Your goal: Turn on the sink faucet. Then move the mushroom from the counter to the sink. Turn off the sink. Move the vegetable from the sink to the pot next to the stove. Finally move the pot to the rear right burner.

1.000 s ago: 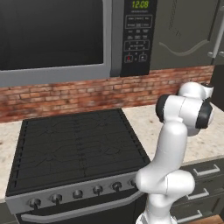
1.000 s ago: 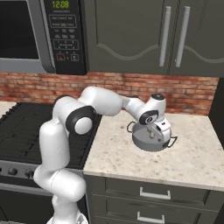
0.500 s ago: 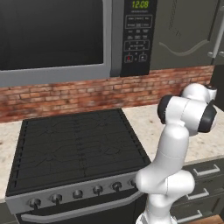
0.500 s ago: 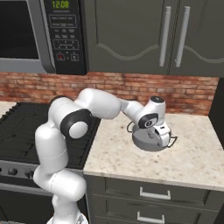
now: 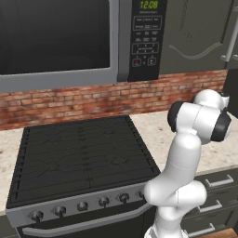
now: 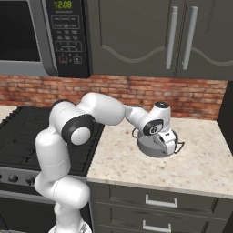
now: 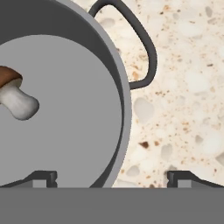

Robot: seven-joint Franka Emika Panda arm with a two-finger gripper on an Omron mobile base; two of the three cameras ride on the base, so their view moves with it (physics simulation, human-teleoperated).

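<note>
One mushroom [image 7: 15, 97] lying inside pot [image 7: 126, 113], pot on speckled surface [image 6: 123, 159] right of stove [image 5: 79, 153]. We judge next step pot to rear right burner: straddle rim wall squarely, close firmly, lift level. Claw [image 7: 112, 177] wide open, empty, fingertips either side of rim, touching nothing.

The white arm is rising from its base, bending at a dark-jointed elbow and reaching out forward and to the right — the forearm is running nearly level in the right base view. The wrist is turning downward, so the end effector [image 6: 167, 142] is pointing down. Its two fingers are standing wide apart — one tip [image 7: 43, 177] at the left of the hand view — and gripping nothing.
</note>
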